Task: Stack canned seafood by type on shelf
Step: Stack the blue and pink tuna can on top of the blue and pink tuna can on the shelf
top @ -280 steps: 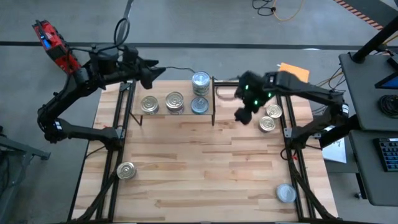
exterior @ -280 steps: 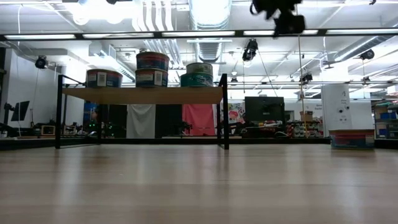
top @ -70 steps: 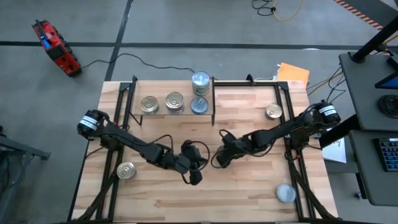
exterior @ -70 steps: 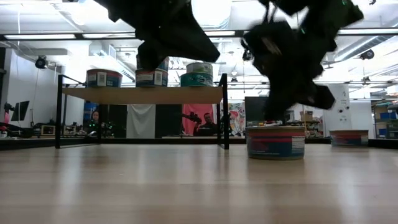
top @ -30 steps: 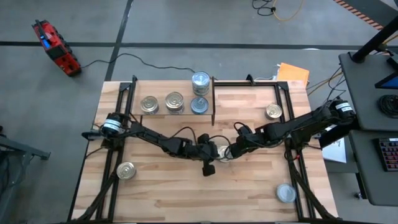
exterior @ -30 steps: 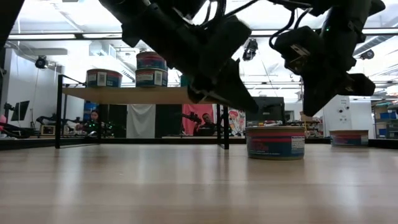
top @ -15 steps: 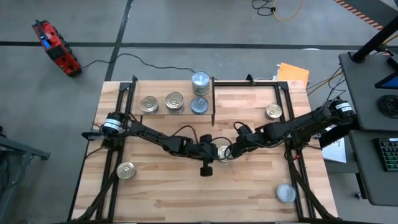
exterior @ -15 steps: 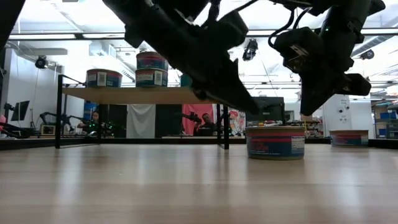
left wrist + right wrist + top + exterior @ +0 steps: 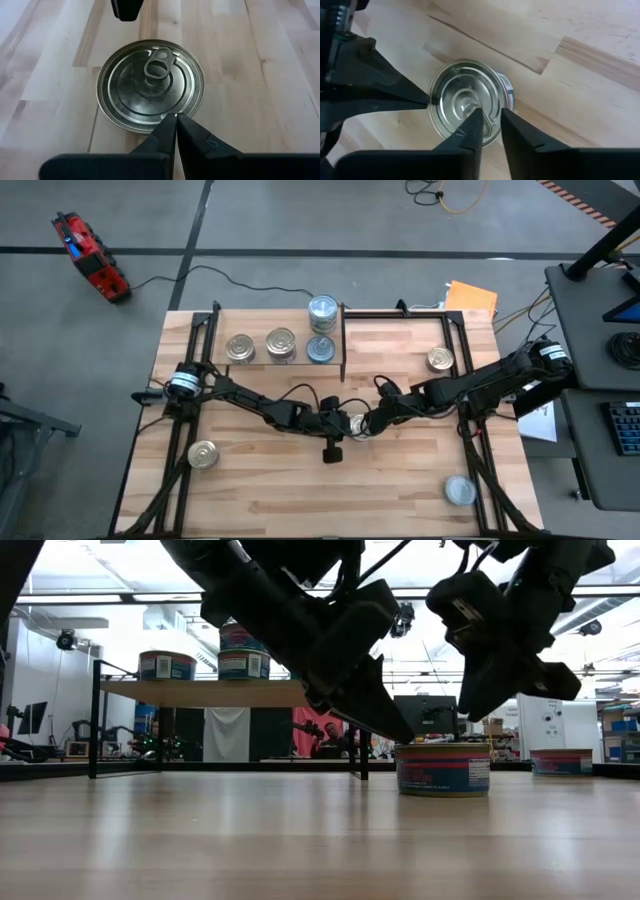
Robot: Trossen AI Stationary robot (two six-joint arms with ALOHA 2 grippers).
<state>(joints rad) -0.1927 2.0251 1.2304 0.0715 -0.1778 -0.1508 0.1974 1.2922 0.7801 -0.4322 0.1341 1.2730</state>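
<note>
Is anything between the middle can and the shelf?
Nothing visible stands on the bare table between the can and the shelf. Both grippers crowd the can itself: left gripper shut at its rim, right gripper over its lid.

Two thin black arms, loose black cables looping along them, silver ring near each base, pointed black fingers [image 9: 172,135].

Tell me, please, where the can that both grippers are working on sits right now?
In the high view the can stands on the tabletop near its middle, in front of the shelf, between the left gripper and the right gripper.
</note>
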